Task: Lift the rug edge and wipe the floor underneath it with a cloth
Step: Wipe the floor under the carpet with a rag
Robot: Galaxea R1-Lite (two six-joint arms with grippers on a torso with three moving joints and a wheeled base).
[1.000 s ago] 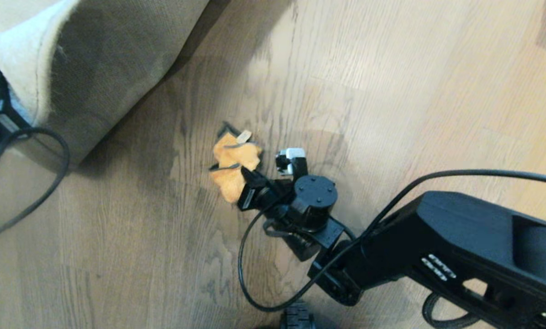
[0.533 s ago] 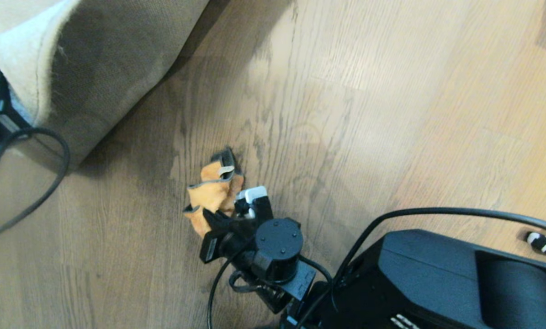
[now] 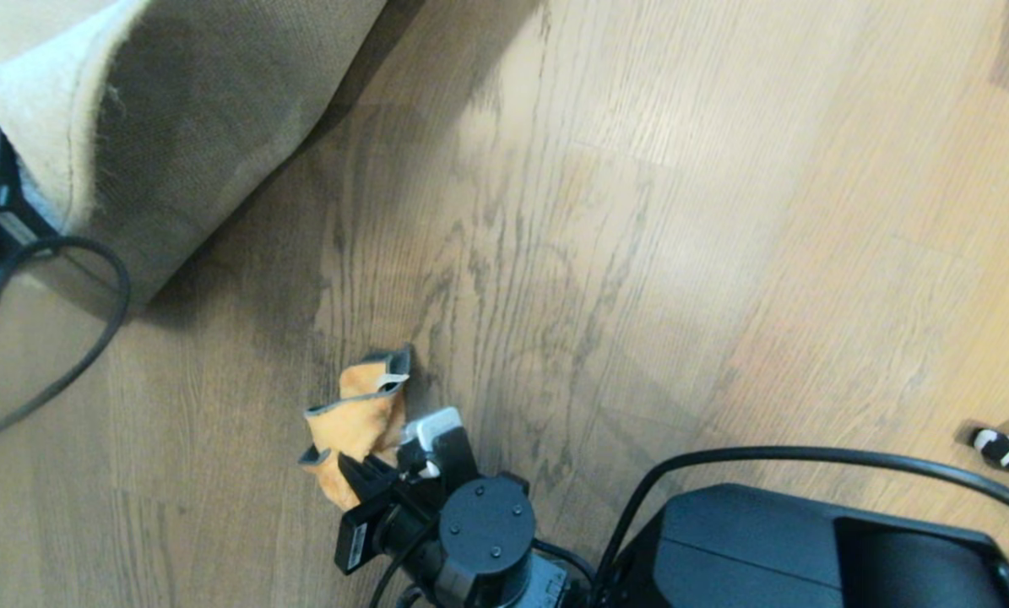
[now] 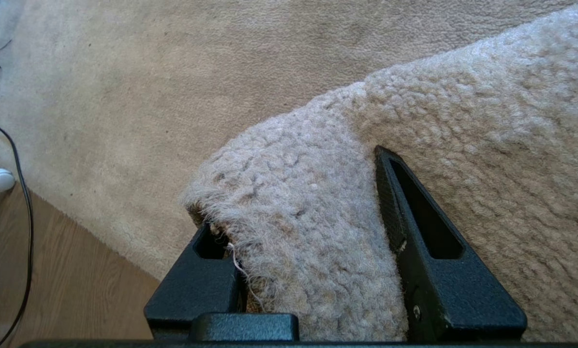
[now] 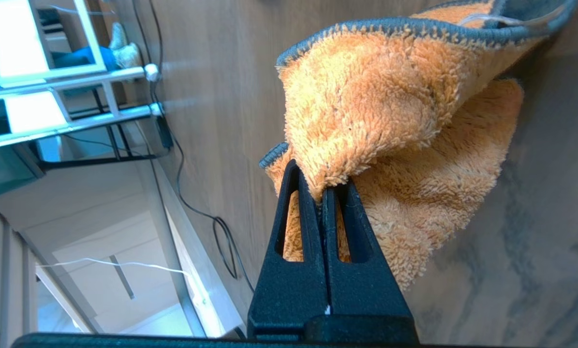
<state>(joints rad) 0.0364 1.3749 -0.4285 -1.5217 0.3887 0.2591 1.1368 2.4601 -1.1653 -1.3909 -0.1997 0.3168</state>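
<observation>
In the head view, the rug (image 3: 175, 110) was held raised, its backing shown, while the cloth (image 3: 356, 422) was held above the floor (image 3: 639, 253). In the left wrist view, the left gripper (image 4: 313, 203) was seen clamped across the rug's edge. In the right wrist view, the right gripper (image 5: 325, 191) was seen pinching the cloth; how much floor had been wiped could not be told.

My left gripper (image 4: 298, 212) clamps a fold of the pale grey short-pile rug (image 4: 318, 251), one black finger on each side of the raised, fuzzy edge. The rest of it lies flat beyond. Beside it, grey-brown wooden plank floor (image 4: 76, 285) carries a thin black cable (image 4: 26, 217).
</observation>
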